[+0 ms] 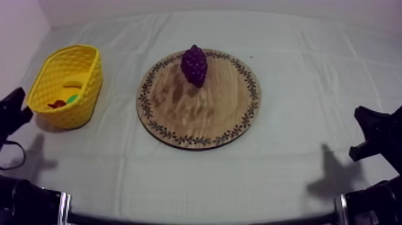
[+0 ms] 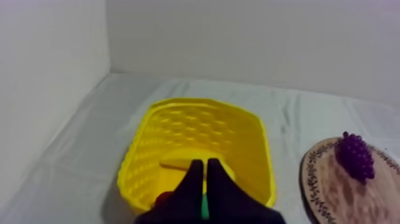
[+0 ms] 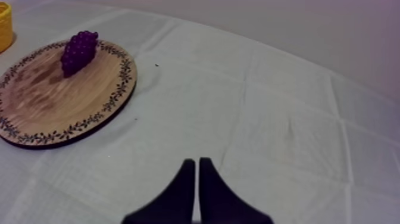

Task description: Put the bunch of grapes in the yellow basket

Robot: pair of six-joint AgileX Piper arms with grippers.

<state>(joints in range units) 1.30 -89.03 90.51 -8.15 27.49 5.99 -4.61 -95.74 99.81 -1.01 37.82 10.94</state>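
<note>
A purple bunch of grapes [image 1: 194,65] lies on the far part of the round wooden board [image 1: 197,113] in the middle of the table. The yellow basket [image 1: 66,87] stands at the left, with a banana [image 1: 73,84], a small red fruit [image 1: 57,104] and something green inside. My left gripper [image 1: 15,111] is raised at the left, just short of the basket [image 2: 196,149]; its fingers [image 2: 204,164] lie together as a narrow wedge, shut on nothing. My right gripper [image 1: 374,131] is raised at the right, far from the board [image 3: 59,95] and the grapes [image 3: 79,52]; its fingers [image 3: 197,164] are shut on nothing too.
The grey-white cloth [image 1: 299,72] covers the table, with a wall behind and to the left. Open cloth lies between the board and my right gripper, and the basket stands between the board and my left one.
</note>
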